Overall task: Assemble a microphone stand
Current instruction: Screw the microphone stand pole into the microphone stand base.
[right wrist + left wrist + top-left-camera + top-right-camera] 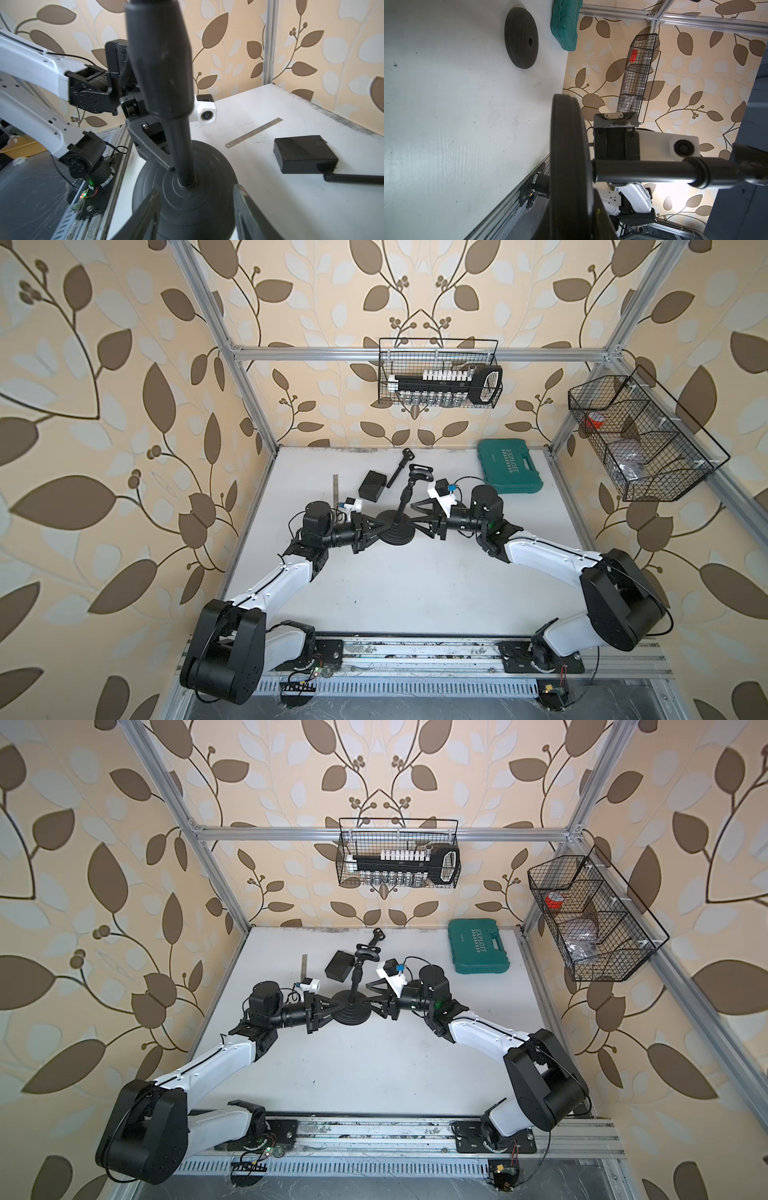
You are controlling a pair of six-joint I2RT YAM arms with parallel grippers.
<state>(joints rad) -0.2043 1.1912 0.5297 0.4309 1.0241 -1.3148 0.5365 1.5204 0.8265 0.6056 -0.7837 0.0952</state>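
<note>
Left end effector [384,526] pinching rim of base [397,536], mid-worktop [415,593]. Right end effector [195,188] spread astride pole [405,497] foot, gripping nothing. Base looks heavy and rigid: your anchor. Pole slim, smooth, probably slippery, so take it low. Clip [420,472] on top looks fragile; avoid it.

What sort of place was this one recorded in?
Probably a lab robot cell dressed as a room: an aluminium frame lined with leaf wallpaper, a white table inside it, and a wire basket of tools hung on the frame.

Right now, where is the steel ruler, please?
In both top views the steel ruler lies flat on the table, just left of the black box.
</note>
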